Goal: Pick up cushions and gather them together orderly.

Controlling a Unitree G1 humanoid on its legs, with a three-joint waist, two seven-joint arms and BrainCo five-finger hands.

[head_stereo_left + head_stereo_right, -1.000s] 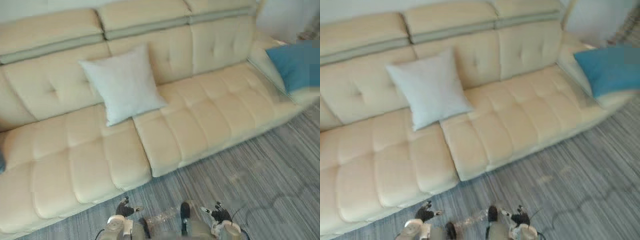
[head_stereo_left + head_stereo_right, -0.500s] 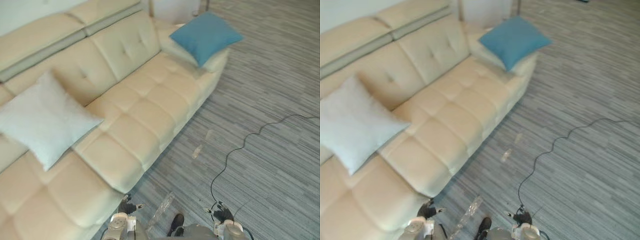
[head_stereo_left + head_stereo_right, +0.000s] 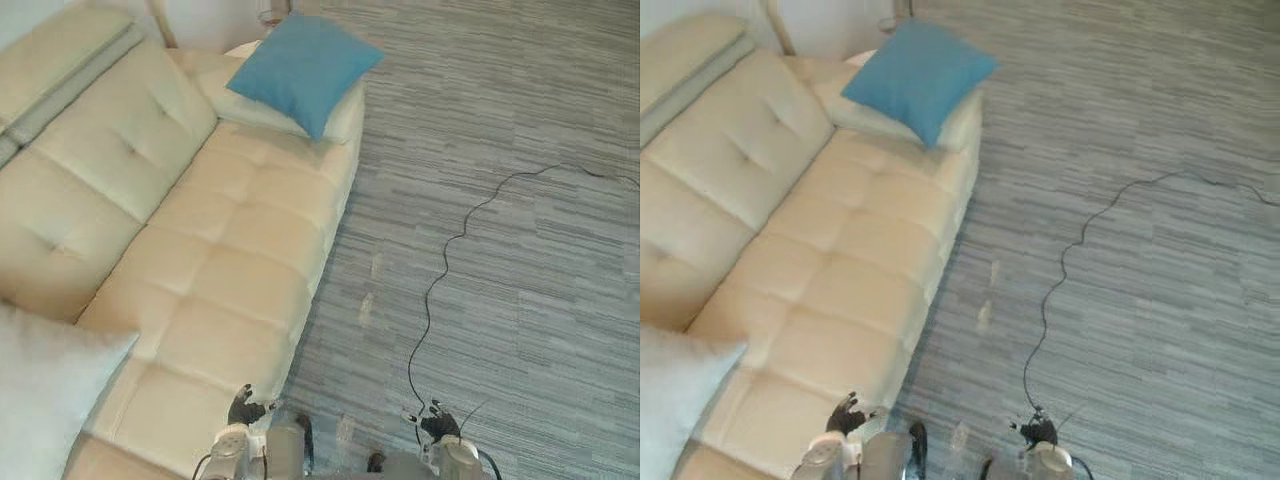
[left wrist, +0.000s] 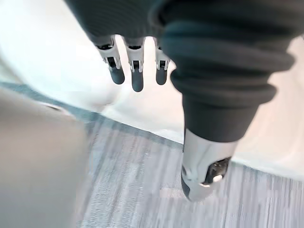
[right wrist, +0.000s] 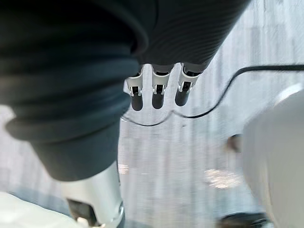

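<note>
Blue square fabric cushion lies on the cream tufted sofa's far armrest, well apart from the pale white cushion at the near end. Left hand and right hand hang low, fingers straight, empty. Approach squarely and grip opposite edges.

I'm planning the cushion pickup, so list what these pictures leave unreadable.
- Pale cushion: cut off by the left and bottom edges of both eye views, so its full outline is unknown.
- Sofa: runs past the left edge; what lies on the rest cannot be told.
- Armrest: its top is mostly covered by the blue cushion.
</note>
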